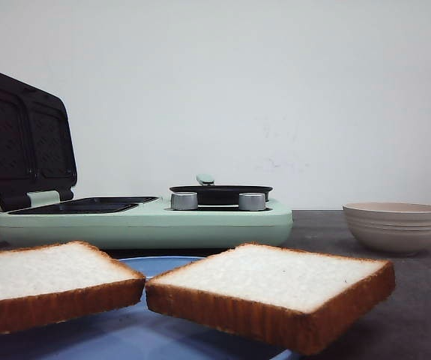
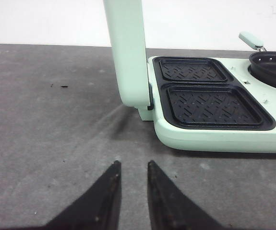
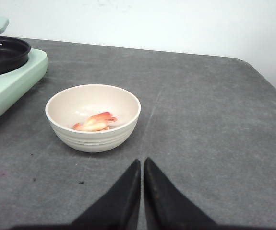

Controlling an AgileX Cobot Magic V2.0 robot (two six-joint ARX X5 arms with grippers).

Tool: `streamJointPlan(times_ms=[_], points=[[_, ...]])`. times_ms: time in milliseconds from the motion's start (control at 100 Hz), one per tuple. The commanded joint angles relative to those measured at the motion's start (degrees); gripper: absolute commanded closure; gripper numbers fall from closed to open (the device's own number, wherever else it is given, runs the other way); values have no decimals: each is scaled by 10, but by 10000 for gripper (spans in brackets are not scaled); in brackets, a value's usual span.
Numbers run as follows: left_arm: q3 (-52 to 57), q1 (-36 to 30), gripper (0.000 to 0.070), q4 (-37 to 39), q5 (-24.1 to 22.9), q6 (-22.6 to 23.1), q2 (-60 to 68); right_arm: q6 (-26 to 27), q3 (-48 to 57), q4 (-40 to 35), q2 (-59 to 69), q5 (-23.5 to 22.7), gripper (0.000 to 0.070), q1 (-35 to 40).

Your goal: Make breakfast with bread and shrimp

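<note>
Two slices of bread [image 1: 275, 289] lay side by side on a blue plate [image 1: 155, 330] at the bench's near edge. The shrimp [image 3: 95, 122] sat in a cream bowl [image 3: 93, 139] beside the green breakfast maker [image 1: 148, 221]. The left claw [image 2: 130, 165] hung slightly parted, empty; the right claw [image 3: 141, 163] was closed, empty.

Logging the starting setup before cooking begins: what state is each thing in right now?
Sandwich maker lid: open, raised upright.
Grill plates: empty.
Small pan: on the maker's right side, empty as far as can be seen.
Bread: two slices, untoasted, on the blue plate.
Bowl: upright, holding the shrimp.
Left hand: slightly open, empty.
Right hand: shut, empty.
</note>
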Motion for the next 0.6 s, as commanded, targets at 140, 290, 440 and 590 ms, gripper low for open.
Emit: streamJointPlan(times_ms=[140,290,440,590], points=[[-10,1,684,-2,-1,-3,-1,3,-2,4,-1,0,699,1],[-10,1,684,-2,-1,-4,-1,34,-2,4,-1,-2,699,1],[-10,1,684,-1,37,-100,-1,90,-2,5,-1,-2,699,1],[-9,0,684,0,90,-239,-1,167,-2,33,-1,-12,699,1]])
